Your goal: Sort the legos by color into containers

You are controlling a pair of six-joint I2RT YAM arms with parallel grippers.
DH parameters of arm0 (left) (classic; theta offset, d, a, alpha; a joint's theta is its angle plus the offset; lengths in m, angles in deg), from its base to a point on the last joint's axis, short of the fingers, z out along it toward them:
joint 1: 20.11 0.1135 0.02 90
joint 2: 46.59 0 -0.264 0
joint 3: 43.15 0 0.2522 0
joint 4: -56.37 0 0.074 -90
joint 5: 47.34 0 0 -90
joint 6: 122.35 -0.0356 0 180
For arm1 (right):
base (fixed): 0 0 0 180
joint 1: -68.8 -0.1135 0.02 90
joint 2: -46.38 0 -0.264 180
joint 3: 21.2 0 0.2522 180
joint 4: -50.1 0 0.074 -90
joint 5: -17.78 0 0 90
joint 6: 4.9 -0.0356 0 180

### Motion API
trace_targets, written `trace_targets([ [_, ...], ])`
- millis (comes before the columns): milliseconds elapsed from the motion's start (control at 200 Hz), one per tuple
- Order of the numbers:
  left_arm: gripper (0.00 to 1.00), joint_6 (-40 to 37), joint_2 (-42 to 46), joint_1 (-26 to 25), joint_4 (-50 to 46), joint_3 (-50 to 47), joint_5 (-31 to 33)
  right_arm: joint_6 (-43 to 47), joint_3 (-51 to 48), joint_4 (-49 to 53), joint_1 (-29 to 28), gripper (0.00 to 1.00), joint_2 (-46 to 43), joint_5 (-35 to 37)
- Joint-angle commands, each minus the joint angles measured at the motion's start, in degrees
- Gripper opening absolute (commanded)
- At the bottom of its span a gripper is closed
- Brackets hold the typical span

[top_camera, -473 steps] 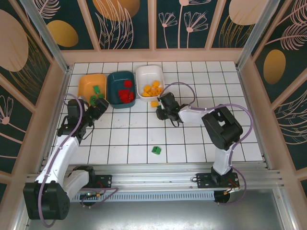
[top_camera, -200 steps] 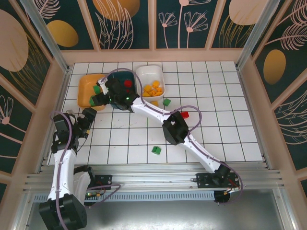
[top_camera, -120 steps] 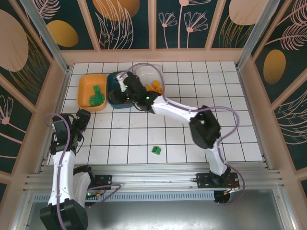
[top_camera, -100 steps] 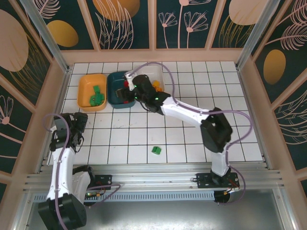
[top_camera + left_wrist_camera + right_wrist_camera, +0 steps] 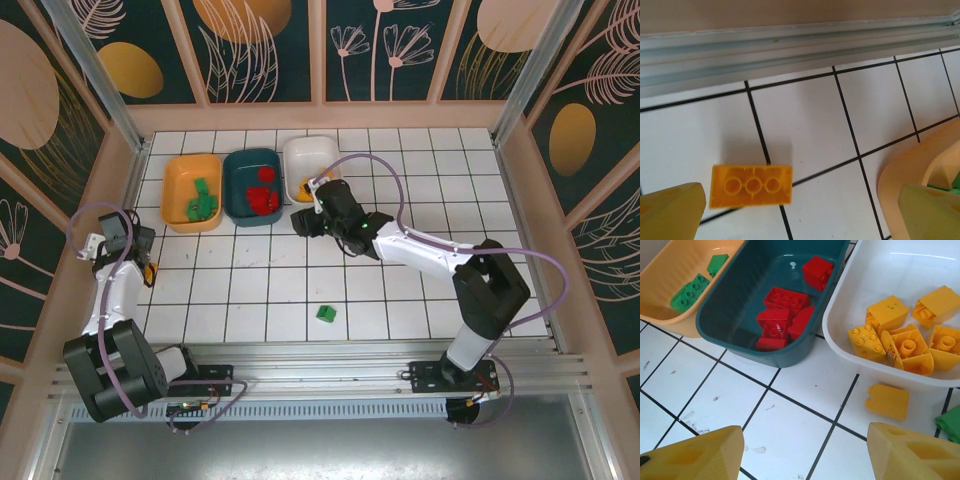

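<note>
Hovering with jaws wide apart, left end effector (image 5: 802,207) over orange brick (image 5: 751,186) on counter (image 5: 805,125). Right end effector (image 5: 807,452), jaws apart and empty, near white tray (image 5: 840,347); green piece (image 5: 951,422) at frame edge, possibly a brick.

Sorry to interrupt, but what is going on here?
Sorting is under way: green Lego bricks in the orange tray, red ones in the teal tray, yellow ones in the white tray. The right gripper hovers open beside a loose yellow brick before the white tray. The left gripper hovers open over another yellow brick at far left. A green brick lies loose.
</note>
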Motion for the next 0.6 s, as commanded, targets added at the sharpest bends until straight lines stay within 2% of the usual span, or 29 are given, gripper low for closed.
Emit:
trace_targets([
  [0,0.99,-6.49,-0.77,1.00,12.75,-2.08,-0.68,-1.10,-1.21,0.90,-0.50,0.67,-3.50,1.24],
  [110,0.98,-8.46,-4.77,1.26,14.93,-0.19,-0.84,-0.69,-2.30,1.75,-0.70,0.67,-5.23,1.92],
  [305,0.97,-7.94,-14.57,2.85,18.21,0.71,-8.25,-0.36,-5.87,2.22,-0.79,0.67,-10.20,2.85],
  [596,0.93,-6.91,-13.97,2.83,21.60,-3.71,-14.15,-0.35,-9.06,2.88,-0.87,0.67,-15.74,4.23],
])
